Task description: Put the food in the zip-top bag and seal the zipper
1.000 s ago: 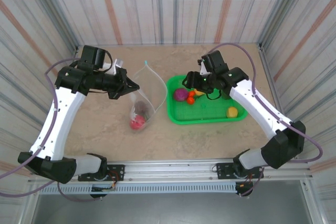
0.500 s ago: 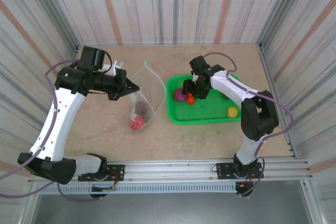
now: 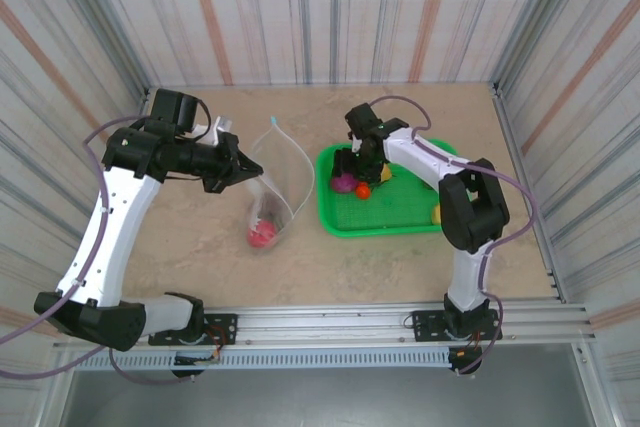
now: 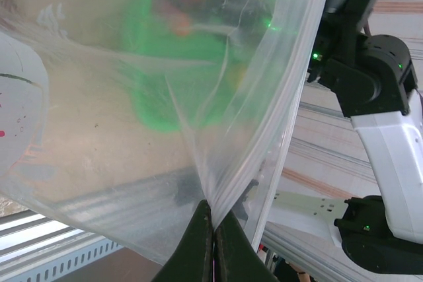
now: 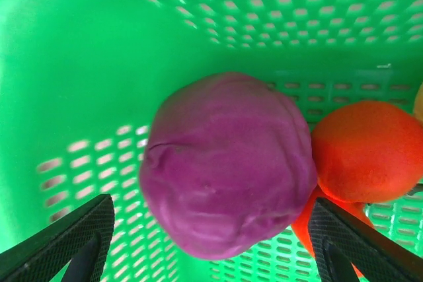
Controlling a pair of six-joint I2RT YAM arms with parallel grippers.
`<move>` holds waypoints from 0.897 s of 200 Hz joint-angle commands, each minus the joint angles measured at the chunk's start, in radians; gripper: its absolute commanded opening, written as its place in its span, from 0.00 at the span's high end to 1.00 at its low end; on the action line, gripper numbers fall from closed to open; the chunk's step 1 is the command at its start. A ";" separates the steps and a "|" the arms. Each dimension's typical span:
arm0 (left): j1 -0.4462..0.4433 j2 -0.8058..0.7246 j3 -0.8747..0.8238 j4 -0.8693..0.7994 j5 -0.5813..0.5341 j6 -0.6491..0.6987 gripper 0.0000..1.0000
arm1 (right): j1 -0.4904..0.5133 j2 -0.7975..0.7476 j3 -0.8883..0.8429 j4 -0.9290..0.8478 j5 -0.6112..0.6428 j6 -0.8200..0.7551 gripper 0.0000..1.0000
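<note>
The right gripper (image 5: 211, 229) hangs over the green basket (image 5: 79, 64) with its jaws spread wide, one finger on either side of the purple food (image 5: 228, 163) and neither touching it; it holds nothing. An orange piece (image 5: 367, 153) sits pressed against the purple one, just inside the line of the right-hand finger. From above, this gripper stands at the basket's left end, close to the wall, with a yellow piece (image 3: 437, 213) well apart toward the other end.

Across the table (image 3: 200, 247), the left gripper (image 4: 211, 226) is pinched tight on a fold of the zip-top bag (image 4: 165, 97), holding one lip of the mouth up while the zipper (image 3: 292, 144) arcs open on the far side. A red piece (image 3: 262, 235) and a dark maroon piece (image 3: 268, 209) lie in the bottom of the bag.

The step in hand looks like the pick of the purple piece. The likely trouble is the orange neighbour: a close here could trap both, or shove the purple one sideways. A round toy gripped off-centre may squirt out, and a low finger could catch the mesh. Later, the thin film held by one lip may sag, so a drop could strike the rim and miss
</note>
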 commanded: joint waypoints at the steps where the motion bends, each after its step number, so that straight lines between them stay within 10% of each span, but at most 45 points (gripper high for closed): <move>1: 0.011 0.001 0.005 -0.036 0.030 0.035 1.00 | 0.007 0.029 0.023 -0.034 0.020 -0.012 0.20; 179: 0.010 -0.007 0.013 -0.079 -0.008 0.049 1.00 | 0.017 -0.095 -0.003 -0.045 0.095 -0.068 0.31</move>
